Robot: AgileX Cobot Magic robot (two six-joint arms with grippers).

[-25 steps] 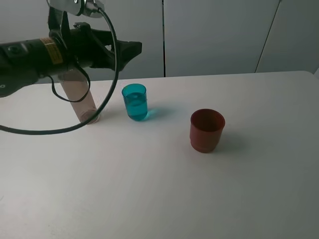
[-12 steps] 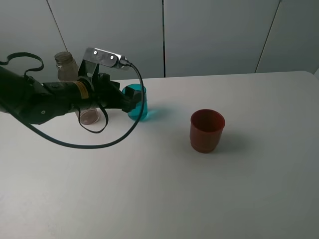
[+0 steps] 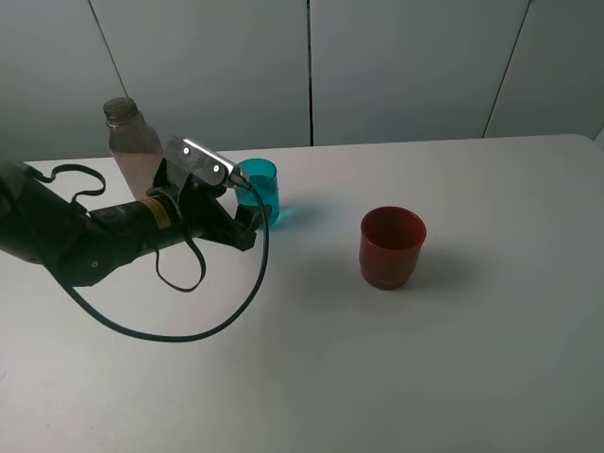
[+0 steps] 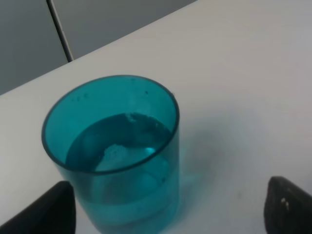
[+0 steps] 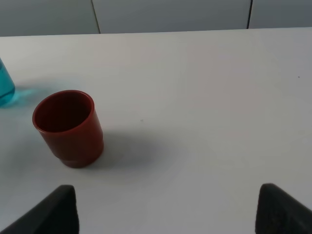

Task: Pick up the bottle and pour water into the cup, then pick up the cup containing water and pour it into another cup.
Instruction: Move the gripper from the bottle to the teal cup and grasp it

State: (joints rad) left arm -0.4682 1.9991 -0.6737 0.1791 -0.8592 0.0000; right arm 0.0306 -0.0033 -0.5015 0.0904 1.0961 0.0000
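left wrist view: the cup (image 4: 114, 156), a translucent teal tumbler, stands upright on the white table (image 4: 234, 73) with water to roughly half its height. it sits inside the span of the left gripper (image 4: 169, 195), whose dark fingers (image 4: 287, 207) are spread wide. one finger lies just beside the cup's lower wall (contact cannot be confirmed), and the other is well apart from it. the gripper has hold of nothing.

exterior high view: the left arm reaches low across the table from the left side, its tip at the near side of the cup, with a black cable (image 3: 189, 326) looping over the table. the bottle (image 3: 132, 146) stands upright and uncapped behind the arm, near the table's far edge, clear of the gripper. the red cup (image 3: 392, 247) stands upright to the right of the teal one, well apart from it.

right wrist view: the right gripper (image 5: 165, 207) is spread wide above bare table and grips nothing. the red cup stands ahead of it, off toward one finger, interior dark and apparently dry.
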